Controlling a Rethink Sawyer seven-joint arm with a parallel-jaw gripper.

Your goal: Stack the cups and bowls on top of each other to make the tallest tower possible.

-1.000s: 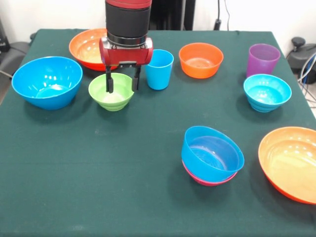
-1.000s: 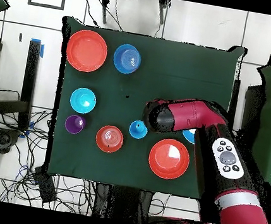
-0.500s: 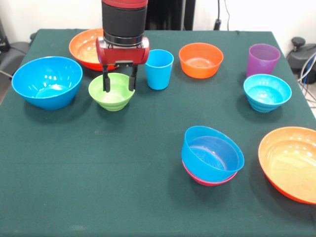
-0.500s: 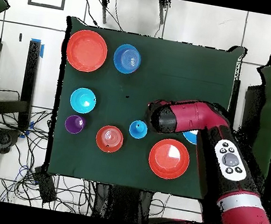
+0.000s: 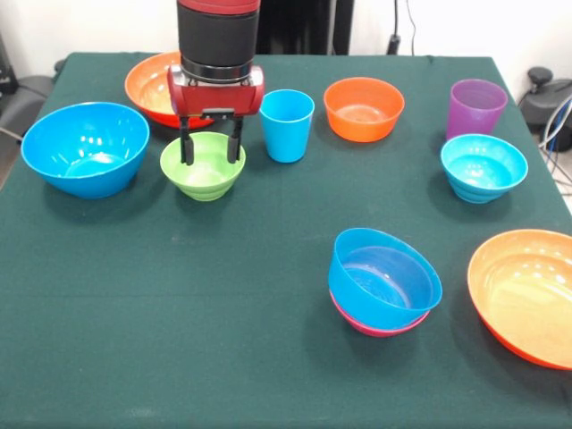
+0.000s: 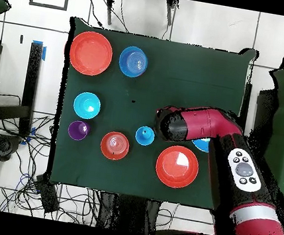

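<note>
Gripper (image 5: 211, 152) hangs over the green bowl (image 5: 203, 167), fingers spread wide — one tip (image 5: 186, 152) at the bowl's left inner side, the other at its right, nothing held. From overhead the arm (image 6: 200, 127) covers this bowl completely.

Just right of the green bowl stands the light blue cup (image 5: 288, 125), upright. Behind the gripper, an orange bowl (image 5: 152, 83) near the far edge; to the left, a large blue bowl (image 5: 85, 147).

Further right: a small orange bowl (image 5: 363, 108), the purple cup (image 5: 475, 108) upright, and in front of it a cyan bowl (image 5: 483, 167).

Tower (image 5: 382, 283) so far — a blue bowl nested in a pink bowl, near the table's front, well apart from the gripper. A wide orange bowl (image 5: 525, 293) sits at the right edge.
</note>
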